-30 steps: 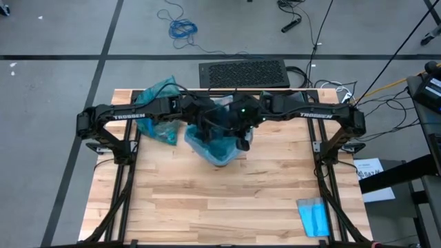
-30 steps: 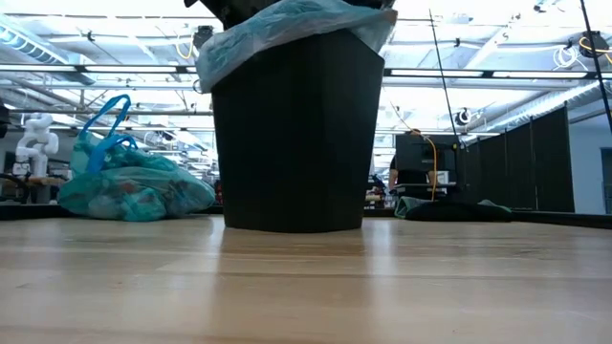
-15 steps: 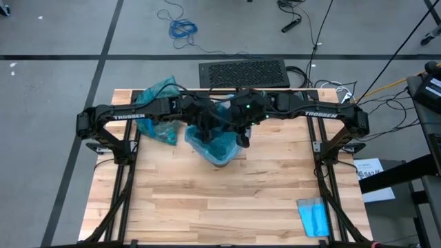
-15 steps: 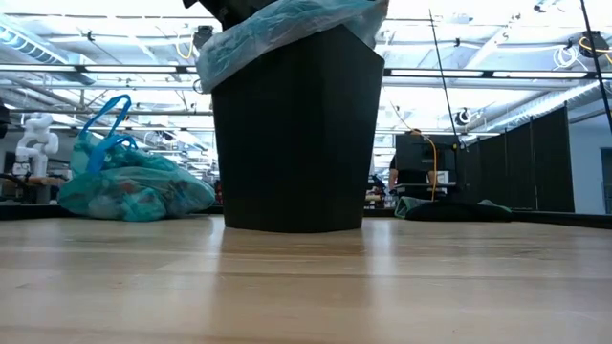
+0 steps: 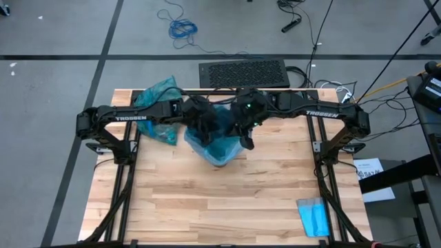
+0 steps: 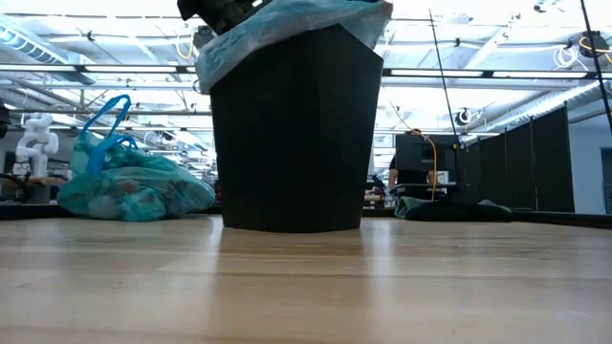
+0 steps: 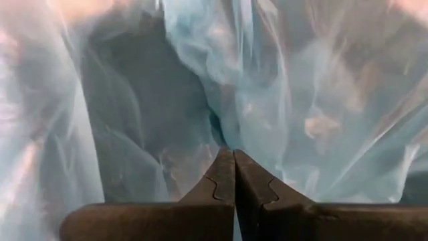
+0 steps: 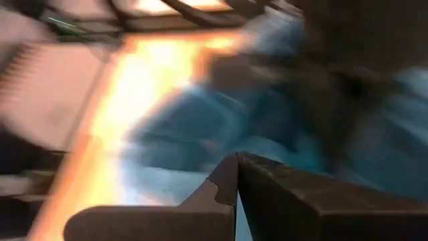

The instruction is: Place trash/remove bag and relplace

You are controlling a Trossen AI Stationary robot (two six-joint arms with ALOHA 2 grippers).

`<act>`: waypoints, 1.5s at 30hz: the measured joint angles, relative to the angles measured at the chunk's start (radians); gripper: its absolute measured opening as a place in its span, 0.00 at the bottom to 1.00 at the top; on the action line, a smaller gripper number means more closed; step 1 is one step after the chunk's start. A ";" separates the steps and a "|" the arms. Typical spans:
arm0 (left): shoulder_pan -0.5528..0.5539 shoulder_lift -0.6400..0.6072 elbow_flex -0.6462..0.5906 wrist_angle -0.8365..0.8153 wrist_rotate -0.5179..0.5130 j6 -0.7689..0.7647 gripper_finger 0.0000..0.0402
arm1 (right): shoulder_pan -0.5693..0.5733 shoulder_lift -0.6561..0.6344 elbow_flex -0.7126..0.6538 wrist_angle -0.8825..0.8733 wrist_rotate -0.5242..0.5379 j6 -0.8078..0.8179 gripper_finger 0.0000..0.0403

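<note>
With both my left end effector (image 7: 234, 175) and right end effector (image 8: 237, 179) clenched empty over the bin (image 6: 292, 134), the sky-blue liner (image 6: 287, 24) draped on its rim risked snagging and pulling loose.

Both arms crowd over the lined black bin (image 6: 295, 134) at the desk's (image 5: 227, 200) rear, the tied teal bag (image 6: 129, 186) beside it, leaving the front boards open.
</note>
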State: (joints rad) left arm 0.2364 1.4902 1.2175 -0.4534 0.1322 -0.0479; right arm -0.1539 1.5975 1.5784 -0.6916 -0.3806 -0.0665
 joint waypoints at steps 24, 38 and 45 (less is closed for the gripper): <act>0.006 0.000 0.000 0.017 0.044 0.001 0.00 | -0.112 -0.038 -0.009 -0.026 0.201 0.057 0.00; 0.006 0.000 0.000 0.000 0.047 0.005 0.00 | -0.245 -0.038 -0.170 0.150 0.195 0.129 0.00; 0.006 -0.019 0.000 0.056 0.066 0.003 0.00 | -0.258 -0.038 -0.278 0.257 0.139 0.206 0.00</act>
State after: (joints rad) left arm 0.2428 1.4708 1.2171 -0.3974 0.1977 -0.0445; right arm -0.4114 1.5597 1.3006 -0.4346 -0.2417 0.1398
